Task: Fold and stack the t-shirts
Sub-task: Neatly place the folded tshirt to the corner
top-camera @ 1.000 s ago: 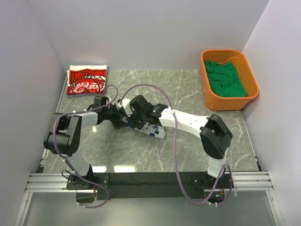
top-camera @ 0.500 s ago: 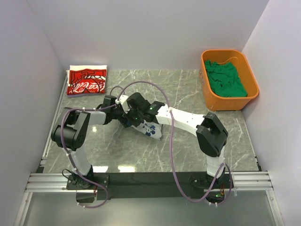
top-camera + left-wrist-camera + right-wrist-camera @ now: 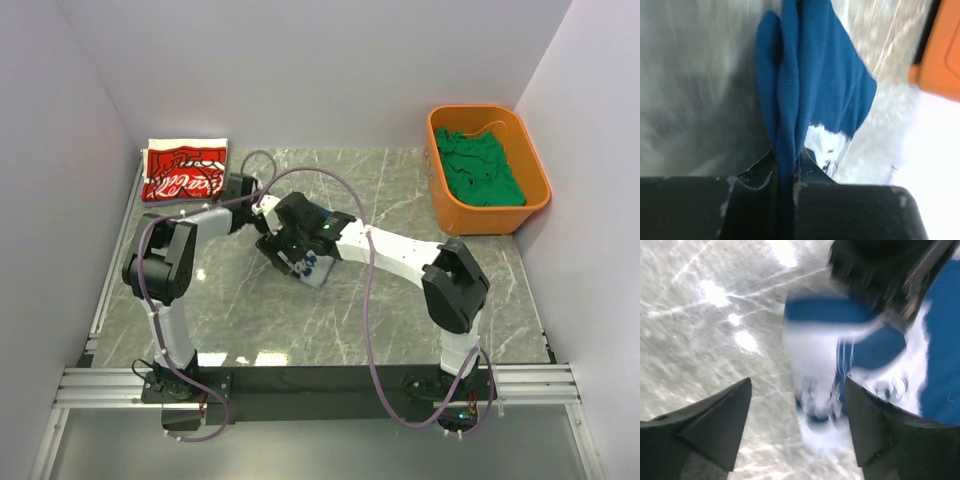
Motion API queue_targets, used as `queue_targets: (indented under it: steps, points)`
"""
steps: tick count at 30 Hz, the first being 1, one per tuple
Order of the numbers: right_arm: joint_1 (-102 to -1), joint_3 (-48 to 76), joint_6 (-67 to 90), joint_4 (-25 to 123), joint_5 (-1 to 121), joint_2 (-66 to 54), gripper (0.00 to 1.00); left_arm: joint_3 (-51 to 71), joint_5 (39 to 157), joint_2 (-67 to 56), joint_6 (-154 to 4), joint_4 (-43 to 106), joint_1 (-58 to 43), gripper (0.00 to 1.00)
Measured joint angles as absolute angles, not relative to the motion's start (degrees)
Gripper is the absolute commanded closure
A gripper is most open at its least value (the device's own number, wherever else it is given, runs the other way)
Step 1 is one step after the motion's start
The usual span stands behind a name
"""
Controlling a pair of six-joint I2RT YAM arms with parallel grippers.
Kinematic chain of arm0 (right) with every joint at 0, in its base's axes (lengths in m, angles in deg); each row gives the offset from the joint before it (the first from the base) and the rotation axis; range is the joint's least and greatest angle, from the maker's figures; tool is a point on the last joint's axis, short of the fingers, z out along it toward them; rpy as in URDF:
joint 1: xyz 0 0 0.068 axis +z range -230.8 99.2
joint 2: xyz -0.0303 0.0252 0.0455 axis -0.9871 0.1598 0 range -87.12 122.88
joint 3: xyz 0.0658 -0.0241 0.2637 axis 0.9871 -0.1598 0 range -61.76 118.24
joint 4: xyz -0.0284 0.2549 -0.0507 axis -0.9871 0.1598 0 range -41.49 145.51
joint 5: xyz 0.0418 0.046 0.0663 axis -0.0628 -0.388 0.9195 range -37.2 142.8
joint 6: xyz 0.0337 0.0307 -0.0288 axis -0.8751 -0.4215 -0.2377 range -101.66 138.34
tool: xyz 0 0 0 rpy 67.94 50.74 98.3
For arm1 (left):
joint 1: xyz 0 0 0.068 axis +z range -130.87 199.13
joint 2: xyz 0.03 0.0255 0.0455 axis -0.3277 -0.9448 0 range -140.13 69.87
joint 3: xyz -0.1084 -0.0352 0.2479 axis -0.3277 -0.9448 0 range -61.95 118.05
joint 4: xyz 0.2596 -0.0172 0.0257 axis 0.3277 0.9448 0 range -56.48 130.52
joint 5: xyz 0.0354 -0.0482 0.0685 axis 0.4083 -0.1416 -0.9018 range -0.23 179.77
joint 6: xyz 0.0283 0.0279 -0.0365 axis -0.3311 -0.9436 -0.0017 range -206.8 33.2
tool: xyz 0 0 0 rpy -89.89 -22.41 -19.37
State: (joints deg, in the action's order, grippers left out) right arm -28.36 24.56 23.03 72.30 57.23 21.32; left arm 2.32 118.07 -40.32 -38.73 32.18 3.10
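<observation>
**Item 1. Navy t-shirt** [image 3: 810,90]
- Place: a bunched fold of several layers is pinched in the left jaws, which are clamped tight on it. The rest of the cloth hangs away beyond their tips.
- The white-printed part lies just beyond the right jaws, in line with their gap. It is blurred in the wrist view, with the marble surface [image 3: 400,330] behind it.
- The right jaws stand wide apart and hold nothing.
- Handling (judged): light, limp cloth with no stiffness. It should sag and bunch from a single pinch, and it will likely slide easily over the polished surface.
- Where to hold (judged): a second grip on the free printed edge nearest the right jaws, taken through every layer and set well apart from the first pinch, so the cloth can spread flat.

**Item 2. Red t-shirt** [image 3: 185,172]
- Place: folded flat, well beyond the left jaws and out to their side, at the far corner of the surface.
- Handling (judged): soft. It looks a fit base for the stack and is best left untouched.

**Item 3. Green t-shirt** [image 3: 480,170]
- Place: crumpled inside the orange tub [image 3: 535,195], well apart from both sets of jaws on the right jaws' side, near the far wall.
- Handling (judged): loose and tangled. Pick it up by a raised ridge of cloth, clear of the tub's rim.
</observation>
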Motion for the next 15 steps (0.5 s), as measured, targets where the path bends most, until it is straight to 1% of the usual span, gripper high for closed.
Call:
queue_targets:
  steps: [5,10,15]
  points:
    - [-30.85,22.03,24.17,73.06,55.15,15.64,0.12,14.01,111.99,-42.49,-49.94,38.27,6.07,0.99]
    - [-37.45,18.12,26.18,72.93,52.31,8.67,0.1,28.94,107.2,-47.41,-60.63,43.65,10.59,0.99]
    - [-43.22,13.79,27.47,73.19,50.45,7.05,0.09,39.43,105.26,-50.99,-68.95,46.54,15.62,0.98]
